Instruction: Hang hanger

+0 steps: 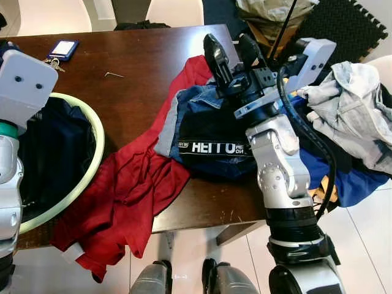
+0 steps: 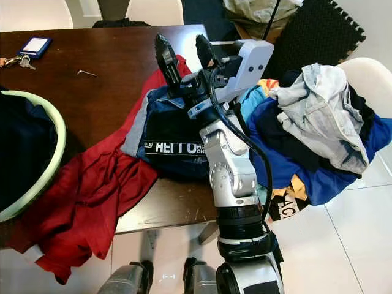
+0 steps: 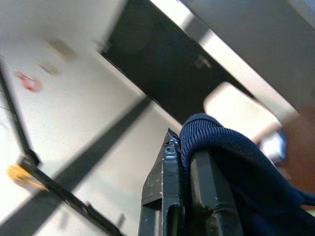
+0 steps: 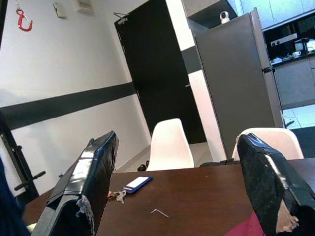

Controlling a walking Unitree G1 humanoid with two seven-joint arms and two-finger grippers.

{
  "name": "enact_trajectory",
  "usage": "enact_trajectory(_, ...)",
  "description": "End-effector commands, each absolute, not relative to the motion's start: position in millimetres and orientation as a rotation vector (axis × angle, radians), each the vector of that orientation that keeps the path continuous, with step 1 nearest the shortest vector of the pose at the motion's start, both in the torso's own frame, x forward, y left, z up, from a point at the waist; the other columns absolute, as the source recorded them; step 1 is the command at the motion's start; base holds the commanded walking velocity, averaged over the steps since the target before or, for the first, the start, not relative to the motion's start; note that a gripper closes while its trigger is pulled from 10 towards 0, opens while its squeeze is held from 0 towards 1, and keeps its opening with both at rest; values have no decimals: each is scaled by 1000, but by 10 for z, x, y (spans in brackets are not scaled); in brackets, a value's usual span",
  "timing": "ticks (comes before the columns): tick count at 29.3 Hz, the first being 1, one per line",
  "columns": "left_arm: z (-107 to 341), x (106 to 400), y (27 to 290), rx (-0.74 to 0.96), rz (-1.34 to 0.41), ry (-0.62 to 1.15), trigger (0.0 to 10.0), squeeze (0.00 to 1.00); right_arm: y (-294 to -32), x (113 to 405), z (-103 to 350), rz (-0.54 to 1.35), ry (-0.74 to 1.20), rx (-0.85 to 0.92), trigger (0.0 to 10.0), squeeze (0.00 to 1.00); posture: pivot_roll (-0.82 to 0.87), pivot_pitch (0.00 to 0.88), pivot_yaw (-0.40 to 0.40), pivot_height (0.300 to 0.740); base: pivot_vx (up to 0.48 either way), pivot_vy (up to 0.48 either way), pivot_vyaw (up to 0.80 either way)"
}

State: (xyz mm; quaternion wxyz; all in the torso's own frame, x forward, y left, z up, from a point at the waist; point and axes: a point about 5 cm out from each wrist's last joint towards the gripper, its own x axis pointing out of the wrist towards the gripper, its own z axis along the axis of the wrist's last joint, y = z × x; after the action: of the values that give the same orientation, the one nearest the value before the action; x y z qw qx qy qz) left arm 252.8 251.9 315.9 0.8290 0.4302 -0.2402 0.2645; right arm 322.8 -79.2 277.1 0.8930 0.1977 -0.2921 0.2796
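1. Right gripper (image 1: 233, 49) on its silver arm hovers above the dark wooden table (image 1: 141, 73), black fingers spread wide, empty.
2. Left gripper (image 3: 189, 162) pinches dark blue knitted cloth (image 3: 231, 162).
3. No hanger visible.

Bright, even light; left wrist seemingly blurred.

Navy knit (image 3: 231, 162): ribbed dark-blue cloth, rounded fold draped over tip of one of left fingers (image 3: 165, 167), pinched between the two; rest falls away behind fingers. Thin wire shape (image 4: 120, 17) at top corner of black door (image 4: 157, 73), far off, too small to tell if hanger.
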Motion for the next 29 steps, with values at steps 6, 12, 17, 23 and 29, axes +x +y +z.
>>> enact_trajectory(6, 3805, 2383, 2353, 997, 654, -861, 10000, 0, -763, 3238, 2769, 593, -605, 402, 10000, 0, 116, 97, 30, 740, 0, 0, 0)
enact_trajectory(12, 4177, 2427, 2294, 950, 666, -1003, 10000, 0, -766, 3248, 2786, 590, -611, 401, 10000, 0, 112, 88, 24, 740, 0, 0, 0)
enact_trajectory(17, 4837, 2397, 2062, 722, 537, -1253, 10000, 0, -778, 3262, 2794, 586, -616, 399, 10000, 0, 114, 72, 21, 740, 0, 0, 0)
enact_trajectory(23, 5432, 2150, 1866, 440, 344, -1490, 10000, 0, -784, 3273, 2805, 583, -621, 400, 10000, 0, 119, 67, 23, 740, 0, 0, 0)
enact_trajectory(29, 5305, 2477, 1664, 357, 14, -1294, 10000, 0, -776, 3266, 2800, 573, -628, 403, 10000, 0, 103, 71, 38, 740, 0, 0, 0)
